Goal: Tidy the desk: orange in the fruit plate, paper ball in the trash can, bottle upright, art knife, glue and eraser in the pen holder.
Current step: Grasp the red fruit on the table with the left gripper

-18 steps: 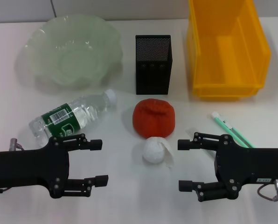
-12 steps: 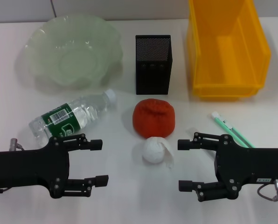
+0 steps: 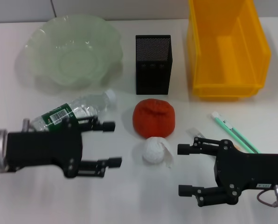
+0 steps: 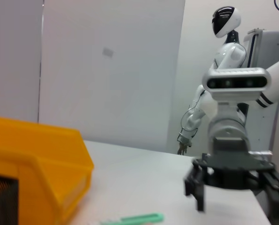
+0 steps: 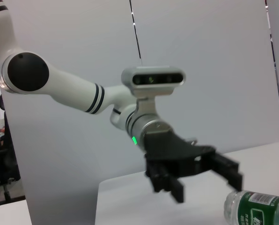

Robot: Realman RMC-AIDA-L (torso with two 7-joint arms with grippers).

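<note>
The orange point(image 3: 154, 117) sits mid-table with the white paper ball point(image 3: 154, 151) just in front of it. The clear bottle point(image 3: 78, 112) with a green label lies on its side, partly hidden by my left arm; it also shows in the right wrist view point(image 5: 256, 208). My left gripper point(image 3: 116, 143) is open, left of the paper ball and clear of it; it also shows in the right wrist view point(image 5: 205, 187). My right gripper point(image 3: 179, 169) is open, right of the ball. A green stick with a white tip point(image 3: 232, 130) lies right of the orange.
The pale green glass fruit plate point(image 3: 41, 42) stands at the back left. The black mesh pen holder point(image 3: 153, 64) is at the back middle. The yellow bin point(image 3: 199, 51) is at the back right and also shows in the left wrist view point(image 4: 36, 164). A small clear item point(image 3: 195, 132) lies beside my right gripper.
My left arm has moved right and forward over the bottle's near side, bringing its open gripper closer to the paper ball. My right gripper has shifted slightly toward the near edge.
</note>
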